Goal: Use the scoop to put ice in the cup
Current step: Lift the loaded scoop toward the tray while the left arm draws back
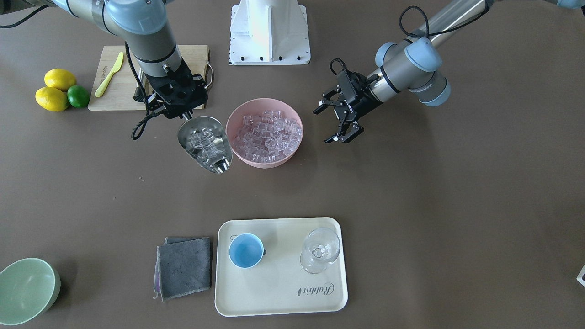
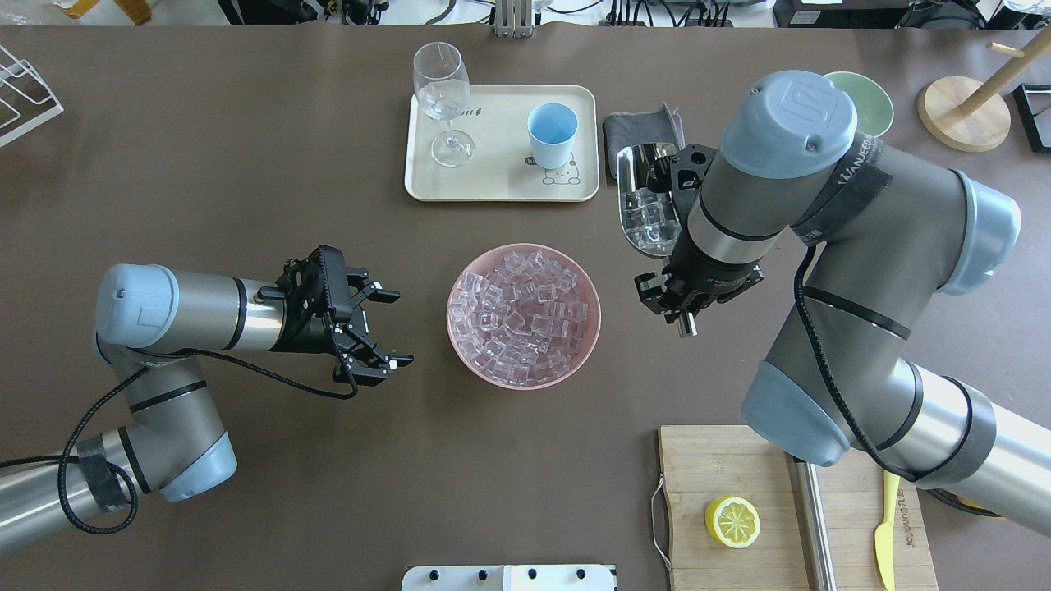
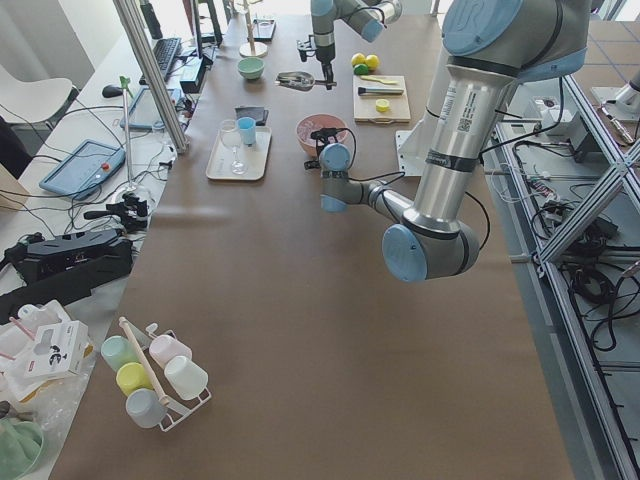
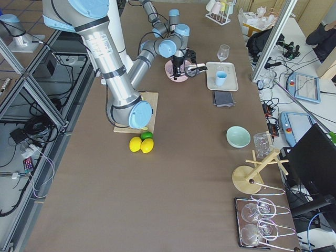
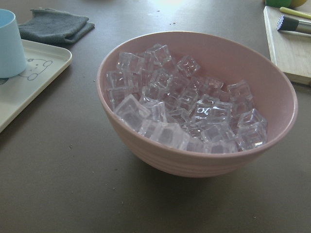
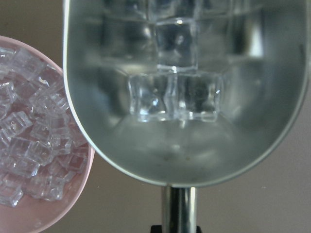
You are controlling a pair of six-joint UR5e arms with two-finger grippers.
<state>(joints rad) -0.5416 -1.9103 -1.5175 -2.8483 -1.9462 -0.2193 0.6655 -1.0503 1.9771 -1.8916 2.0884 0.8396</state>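
Observation:
My right gripper (image 1: 182,113) is shut on the rod handle of the steel scoop (image 1: 205,143), held in the air just beside the pink bowl (image 1: 292,154). A few ice cubes (image 6: 172,96) lie in the scoop's trough (image 6: 194,155), and many more ice cubes (image 5: 184,111) fill the bowl. The light-blue cup (image 1: 246,250) stands empty on the cream tray (image 1: 283,292), apart from the scoop. My left gripper (image 2: 386,327) hangs open on the bowl's other side, holding nothing.
A clear stemmed glass (image 1: 320,250) shares the tray. A grey cloth (image 1: 184,267) lies beside the tray, and a pale green bowl (image 1: 26,290) sits at the table corner. A cutting board (image 2: 739,468) holds a lemon half (image 2: 732,522) and a yellow-green knife (image 1: 109,74); lemons (image 1: 55,91) and a lime (image 1: 78,96) lie beside it.

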